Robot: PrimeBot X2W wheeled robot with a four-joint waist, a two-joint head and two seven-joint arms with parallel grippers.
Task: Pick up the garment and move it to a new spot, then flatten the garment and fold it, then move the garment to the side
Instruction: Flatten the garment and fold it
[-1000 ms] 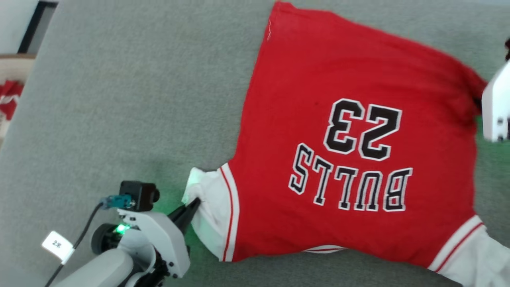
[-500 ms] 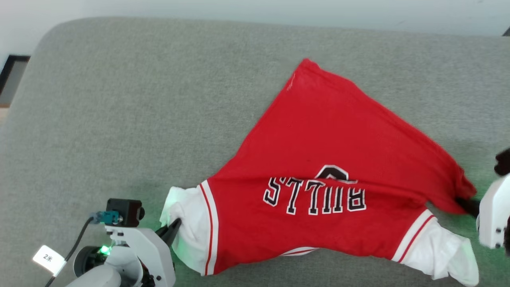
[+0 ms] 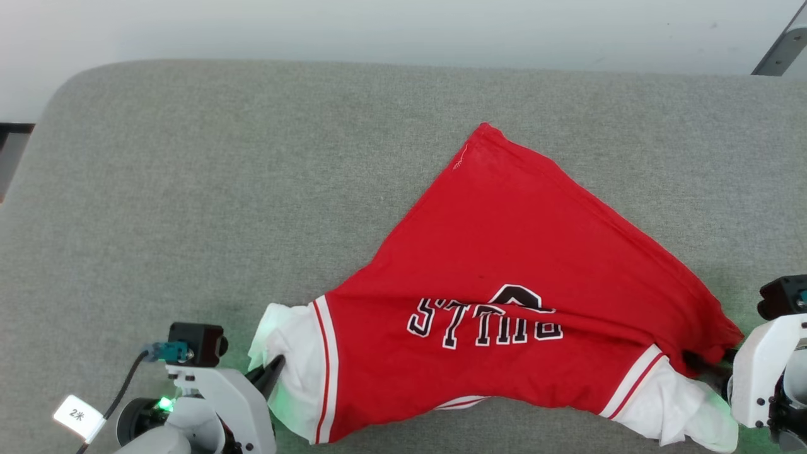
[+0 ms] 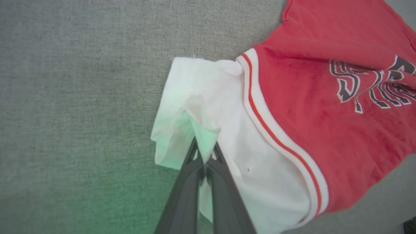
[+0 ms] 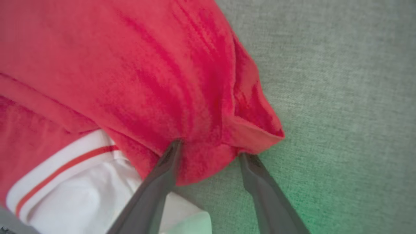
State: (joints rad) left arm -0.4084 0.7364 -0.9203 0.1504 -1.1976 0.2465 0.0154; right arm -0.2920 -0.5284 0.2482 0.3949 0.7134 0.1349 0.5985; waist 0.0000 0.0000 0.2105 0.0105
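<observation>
The right gripper (image 3: 709,367), in the head view, has carried the garment's (image 3: 504,252) red hem down over its print on the grey cushion (image 3: 189,189). Left wrist view: the left gripper (image 4: 204,156) pinches the white sleeve. Right wrist view: the right jaws now stand apart around the hem, so the fold looks laid.

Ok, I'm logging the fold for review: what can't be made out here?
- number on the garment: head view, folded red cloth covers most of it.
- right gripper body: head view, cut off by right edge.
- lettering: left wrist view, cut off by right edge, creased.
</observation>
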